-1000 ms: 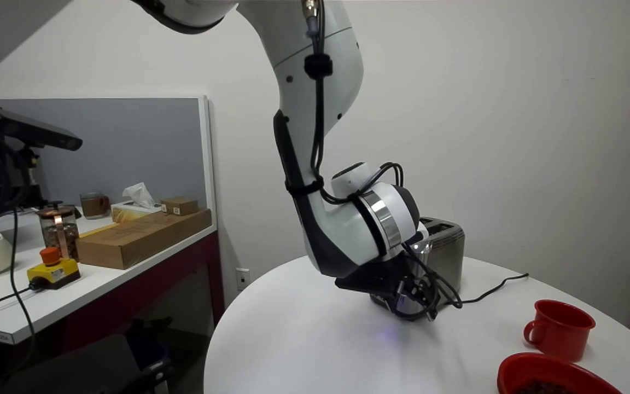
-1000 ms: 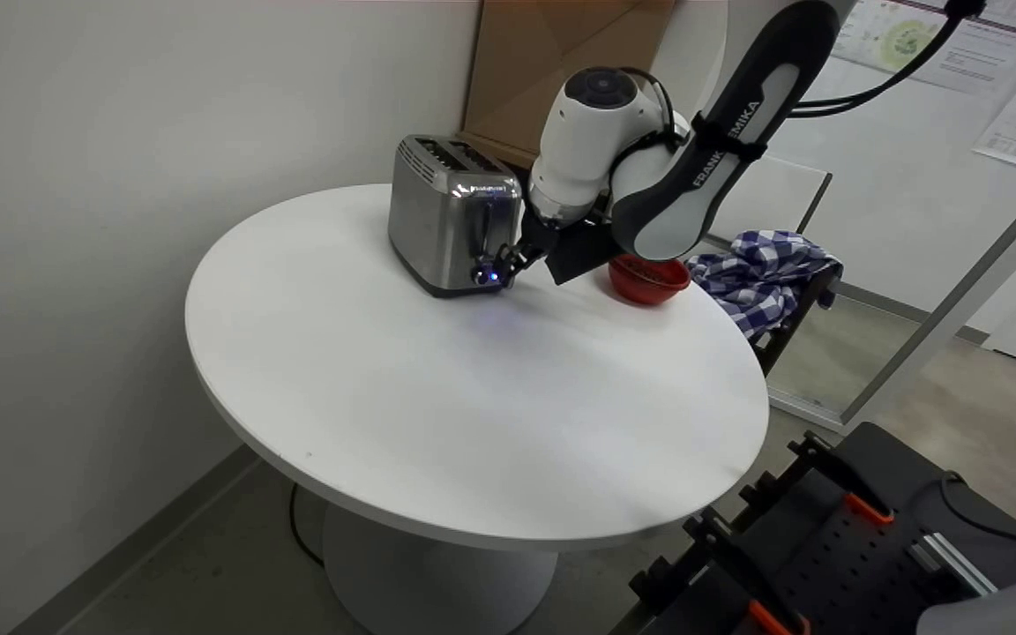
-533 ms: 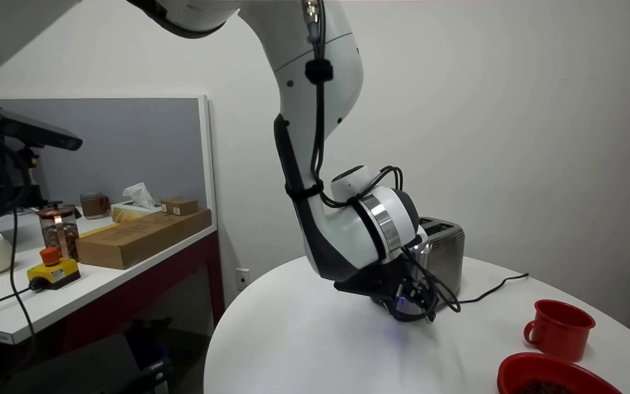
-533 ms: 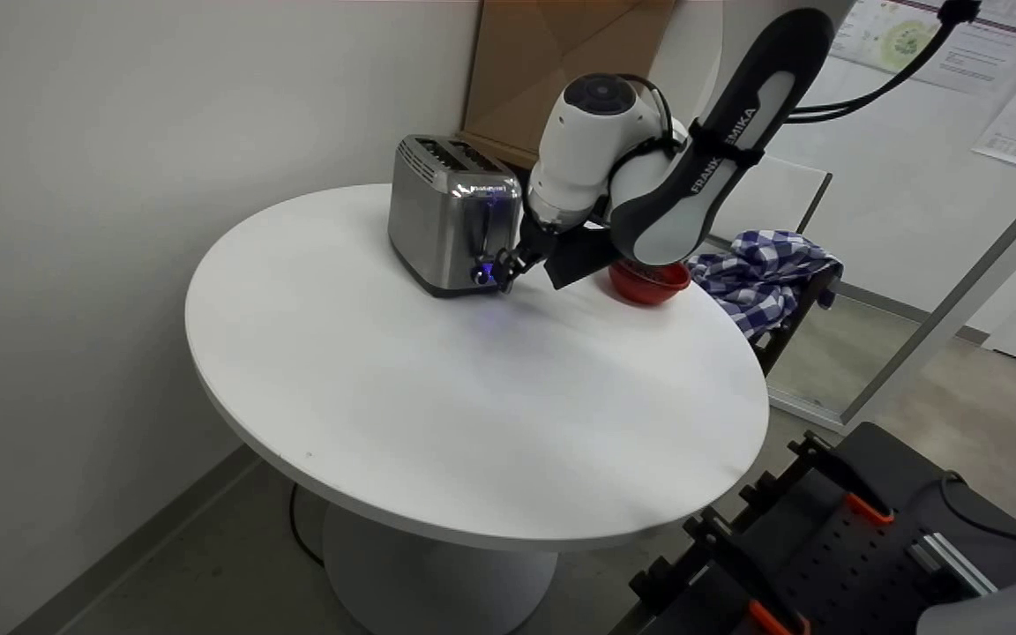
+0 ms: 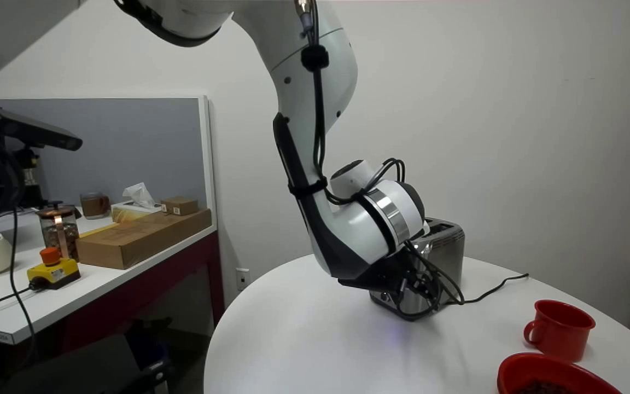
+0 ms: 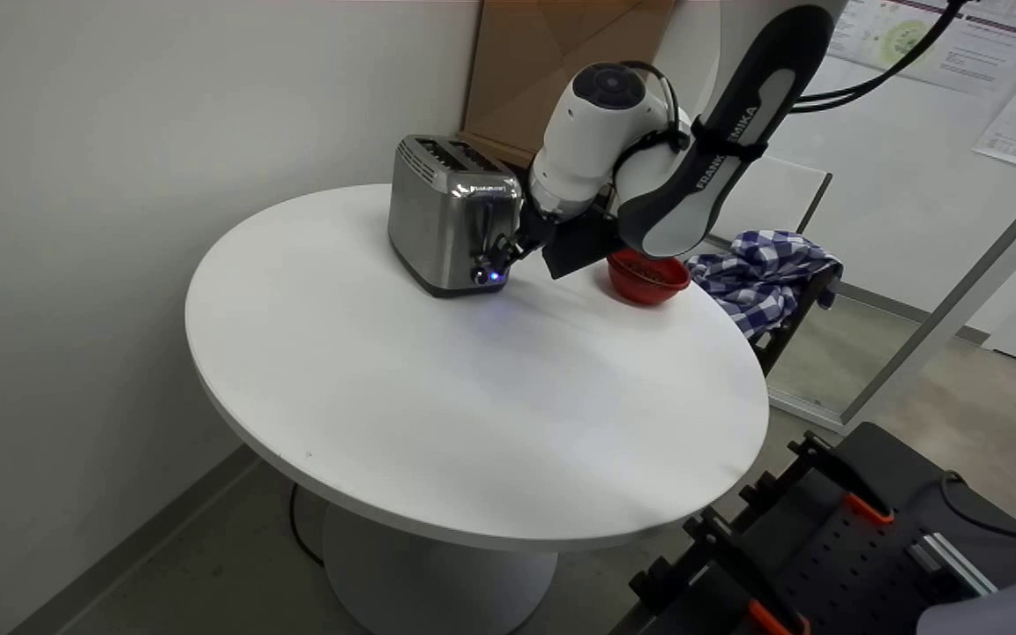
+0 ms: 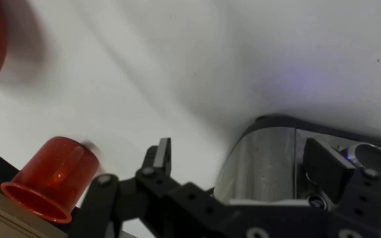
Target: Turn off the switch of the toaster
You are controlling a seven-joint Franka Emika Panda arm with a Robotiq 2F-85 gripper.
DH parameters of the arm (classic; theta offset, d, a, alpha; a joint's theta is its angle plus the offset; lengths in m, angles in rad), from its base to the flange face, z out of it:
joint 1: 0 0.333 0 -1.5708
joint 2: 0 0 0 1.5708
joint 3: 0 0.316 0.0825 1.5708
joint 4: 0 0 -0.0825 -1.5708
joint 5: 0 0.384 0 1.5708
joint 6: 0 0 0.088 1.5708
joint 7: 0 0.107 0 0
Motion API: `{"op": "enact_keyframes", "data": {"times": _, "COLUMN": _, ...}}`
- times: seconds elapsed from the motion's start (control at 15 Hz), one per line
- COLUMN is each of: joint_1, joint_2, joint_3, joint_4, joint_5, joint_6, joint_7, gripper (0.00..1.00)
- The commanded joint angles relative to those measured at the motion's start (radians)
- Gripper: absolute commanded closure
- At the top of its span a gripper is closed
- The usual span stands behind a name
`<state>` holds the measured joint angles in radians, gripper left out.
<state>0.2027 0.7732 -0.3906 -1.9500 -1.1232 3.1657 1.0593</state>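
Note:
The steel toaster (image 6: 437, 220) stands at the back of the white round table. It also shows in an exterior view (image 5: 447, 262), partly behind my arm, and in the wrist view (image 7: 263, 162). A round knob (image 7: 372, 158) with a blue glow sits low on its front; the blue light (image 6: 495, 276) is lit. My gripper (image 7: 242, 160) is open and empty, its jaws wide apart. One finger (image 7: 326, 168) is in front of the toaster's control panel, beside the knob and over a small button. The other finger (image 7: 164, 157) is off the toaster's side. Contact cannot be told.
A red cup (image 5: 561, 331) and a red bowl (image 5: 561, 372) stand on the table (image 6: 437, 414) near the toaster. The toaster's black cord (image 5: 495, 290) runs over the table. A wall is close behind, and a cardboard box (image 6: 561, 70) stands behind the toaster.
My gripper dipped slightly by half a second ago, partly covering the blue light. Now it has risen a little and the light shows again. The toaster has not moved.

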Motion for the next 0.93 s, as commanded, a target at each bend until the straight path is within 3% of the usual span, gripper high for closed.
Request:
{"op": "enact_keyframes", "data": {"times": 0.0, "joint_1": 0.007, "joint_2": 0.019, "joint_3": -0.003, "joint_4": 0.005, "joint_5": -0.009, "joint_6": 0.026, "joint_7": 0.001, "gripper": 0.0}}
{"op": "enact_keyframes", "data": {"times": 0.33, "joint_1": 0.007, "joint_2": 0.037, "joint_3": 0.004, "joint_4": 0.018, "joint_5": -0.006, "joint_6": 0.026, "joint_7": 0.006, "gripper": 0.0}}
{"op": "enact_keyframes", "data": {"times": 0.87, "joint_1": 0.198, "joint_2": 0.131, "joint_3": -0.196, "joint_4": 0.092, "joint_5": -0.017, "joint_6": 0.065, "joint_7": 0.154, "gripper": 0.0}}
